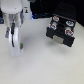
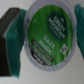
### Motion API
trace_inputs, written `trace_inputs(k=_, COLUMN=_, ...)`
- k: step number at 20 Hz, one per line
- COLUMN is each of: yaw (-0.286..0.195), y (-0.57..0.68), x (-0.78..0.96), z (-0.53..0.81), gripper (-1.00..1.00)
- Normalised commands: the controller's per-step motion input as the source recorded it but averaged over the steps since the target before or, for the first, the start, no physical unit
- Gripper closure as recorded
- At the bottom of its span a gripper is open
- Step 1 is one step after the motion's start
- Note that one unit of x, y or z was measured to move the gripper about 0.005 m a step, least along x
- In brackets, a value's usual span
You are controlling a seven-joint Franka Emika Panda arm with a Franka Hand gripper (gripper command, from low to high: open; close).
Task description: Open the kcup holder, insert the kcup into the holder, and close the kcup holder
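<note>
On a pale table (image 1: 40, 65), the gripper (image 1: 16, 46) pinches the kcup (image 2: 50, 31) (green top, blurred print). The kcup holder (image 1: 61, 27) sits well apart, toward the exterior view's right, tray out with red-and-white pods (image 1: 61, 26).

exterior: high, looking down, wide | wrist: close-up between fingers (image 2: 7, 42) | shared: kcup (image 2: 50, 31)

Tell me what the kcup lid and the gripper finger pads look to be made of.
Kcup lid: likely foil or printed film, judging by its smooth green face with blurred white lettering and a thin pale rim. Finger pads: probably soft rubber or silicone, shown by the matte teal surface over the dark finger body. The blur leaves both uncertain.
</note>
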Motion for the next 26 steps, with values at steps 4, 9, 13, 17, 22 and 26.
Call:
trace_inputs(k=4, yaw=-0.011, y=0.2, x=0.03, z=0.45, gripper=1.0)
trace_inputs(k=9, yaw=0.003, y=0.35, x=0.14, z=0.78, gripper=1.0)
trace_inputs(k=13, yaw=0.008, y=0.45, x=0.17, z=0.81, gripper=1.0)
trace_inputs(k=17, yaw=0.017, y=0.59, x=0.1, z=0.76, gripper=1.0)
trace_inputs(k=22, yaw=0.02, y=0.64, x=0.15, z=0.68, gripper=1.0)
trace_inputs(k=26, yaw=0.018, y=0.65, x=0.15, z=0.57, gripper=1.0)
